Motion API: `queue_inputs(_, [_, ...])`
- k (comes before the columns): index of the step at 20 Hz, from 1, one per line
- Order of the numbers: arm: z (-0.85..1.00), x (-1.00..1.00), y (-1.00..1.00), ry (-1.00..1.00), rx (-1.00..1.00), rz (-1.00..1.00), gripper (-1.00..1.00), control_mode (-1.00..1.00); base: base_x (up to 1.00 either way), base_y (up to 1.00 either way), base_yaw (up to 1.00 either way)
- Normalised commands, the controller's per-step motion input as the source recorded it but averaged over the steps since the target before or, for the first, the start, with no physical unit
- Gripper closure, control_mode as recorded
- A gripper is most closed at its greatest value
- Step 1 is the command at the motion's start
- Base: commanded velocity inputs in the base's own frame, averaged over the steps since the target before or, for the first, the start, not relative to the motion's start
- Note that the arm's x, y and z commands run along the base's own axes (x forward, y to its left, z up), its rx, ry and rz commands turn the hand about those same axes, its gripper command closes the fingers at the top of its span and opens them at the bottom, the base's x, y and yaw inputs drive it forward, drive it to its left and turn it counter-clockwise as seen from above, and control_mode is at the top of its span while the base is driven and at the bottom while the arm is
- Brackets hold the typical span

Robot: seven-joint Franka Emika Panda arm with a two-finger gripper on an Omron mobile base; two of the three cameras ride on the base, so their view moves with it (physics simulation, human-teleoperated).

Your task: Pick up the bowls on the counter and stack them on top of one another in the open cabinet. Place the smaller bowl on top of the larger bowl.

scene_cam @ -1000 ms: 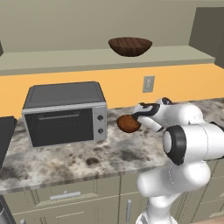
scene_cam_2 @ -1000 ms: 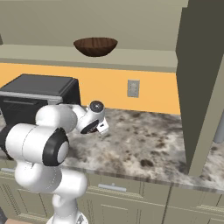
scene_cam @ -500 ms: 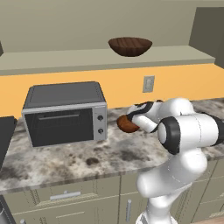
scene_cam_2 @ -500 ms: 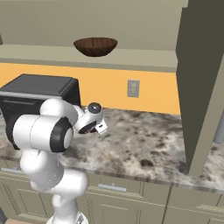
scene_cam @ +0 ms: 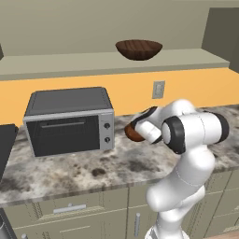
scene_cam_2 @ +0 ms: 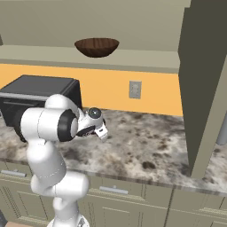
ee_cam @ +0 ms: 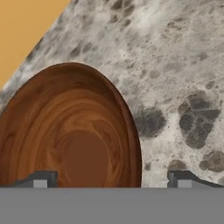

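Reddish-brown wood shows close in the hand view: the small bowl (ee_cam: 70,140) stands upright on the counter (ee_cam: 175,65), near its back edge where the orange wall begins. The gripper (ee_cam: 113,179) is spread wide and grasps nothing; one fingertip (ee_cam: 41,179) lies over the bowl's hollow, the other (ee_cam: 183,178) over bare counter just beside the rim, so the near wall of the bowl sits between them. From the left base view the small bowl (scene_cam: 134,134) peeks out by the hand, right of the toaster oven (scene_cam: 70,120). The large bowl (scene_cam: 138,49) rests upright on the ledge of the open cabinet (scene_cam: 70,63), toward its right half, above the wall socket (scene_cam: 158,89).
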Motion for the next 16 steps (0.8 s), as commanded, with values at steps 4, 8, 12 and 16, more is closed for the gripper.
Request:
queue_inputs(4, [-0.4,0.08,0.01,-0.02,-0.02,0.0,1.0,-1.0,0.0,0.0,0.0])
queue_inputs(8, [-0.32,0.08,0.0,-0.04,-0.01,0.0,1.0,-1.0,0.0,0.0,0.0])
queue_inputs(12, [-0.17,0.07,0.01,-0.04,0.0,0.0,1.0,-1.0,0.0,0.0,0.0])
queue_inputs(16, [-0.08,-0.11,0.09,-0.03,0.0,0.0,1.0,-1.0,0.0,0.0,0.0])
